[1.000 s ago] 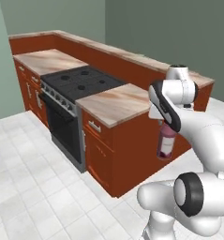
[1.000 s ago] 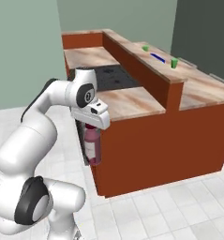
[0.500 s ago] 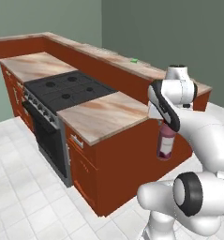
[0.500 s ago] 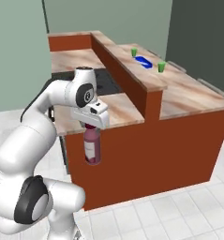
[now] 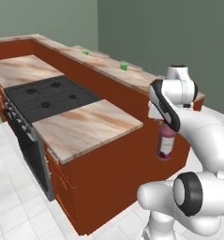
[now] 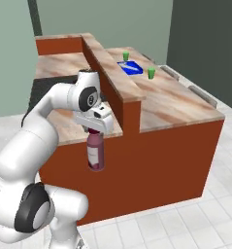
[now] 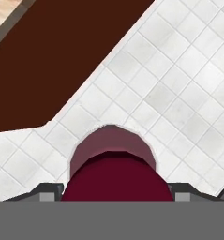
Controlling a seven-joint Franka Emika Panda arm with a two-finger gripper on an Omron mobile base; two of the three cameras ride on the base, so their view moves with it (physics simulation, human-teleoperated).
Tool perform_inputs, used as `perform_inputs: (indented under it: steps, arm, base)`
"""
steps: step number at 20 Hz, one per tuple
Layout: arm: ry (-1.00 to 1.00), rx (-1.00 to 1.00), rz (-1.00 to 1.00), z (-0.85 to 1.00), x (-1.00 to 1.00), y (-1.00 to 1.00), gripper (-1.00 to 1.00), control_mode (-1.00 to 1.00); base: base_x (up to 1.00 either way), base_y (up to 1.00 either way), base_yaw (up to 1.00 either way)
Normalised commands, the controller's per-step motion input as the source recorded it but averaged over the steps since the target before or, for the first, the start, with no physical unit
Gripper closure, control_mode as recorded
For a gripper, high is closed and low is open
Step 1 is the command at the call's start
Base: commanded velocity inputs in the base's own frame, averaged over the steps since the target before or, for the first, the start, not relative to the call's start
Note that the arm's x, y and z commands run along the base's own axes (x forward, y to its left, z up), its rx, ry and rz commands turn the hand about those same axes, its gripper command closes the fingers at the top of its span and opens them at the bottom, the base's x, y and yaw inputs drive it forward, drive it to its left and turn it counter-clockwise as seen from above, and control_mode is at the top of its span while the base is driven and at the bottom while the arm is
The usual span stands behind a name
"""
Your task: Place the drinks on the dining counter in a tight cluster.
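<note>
A stout maroon bottle with a pale label hangs upright in the air beside the counter's end, over the tiled floor. My gripper is shut on its neck from above. From the other side the same bottle hangs under the gripper, in front of the reddish-brown cabinet wall. Looking down along the hand, the bottle sits between the two fingertips. The dining counter is the wide marble top beyond the raised ledge behind the stove, and the dining counter lies to the right of the arm.
Two small green cups stand on the dining counter, with a flat blue item between them. A black stove sits in the lower marble top. White tiled floor lies below.
The whole scene has shifted and the counter looms closer and more side-on: the base has driven. The gripper keeps the maroon bottle in the same hold.
</note>
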Motion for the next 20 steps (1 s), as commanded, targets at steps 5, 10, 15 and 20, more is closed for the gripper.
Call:
perform_inputs:
  steps: [5, 10, 15, 20]
  arm:
    - [0.00, 0.00, 0.00, 0.00, 0.00, 0.00, 1.00, 1.00]
    - [0.00, 0.00, 0.00, 0.00, 0.00, 0.00, 1.00, 1.00]
    - [0.00, 0.00, 0.00, 0.00, 0.00, 0.00, 1.00, 1.00]
    - [0.00, 0.00, 0.00, 0.00, 0.00, 0.00, 1.00, 1.00]
  base:
    - [0.61, -0.46, 0.05]
    - [0.60, -0.43, 0.09]
    - [0.57, -0.42, 0.12]
    - [0.46, -0.39, 0.19]
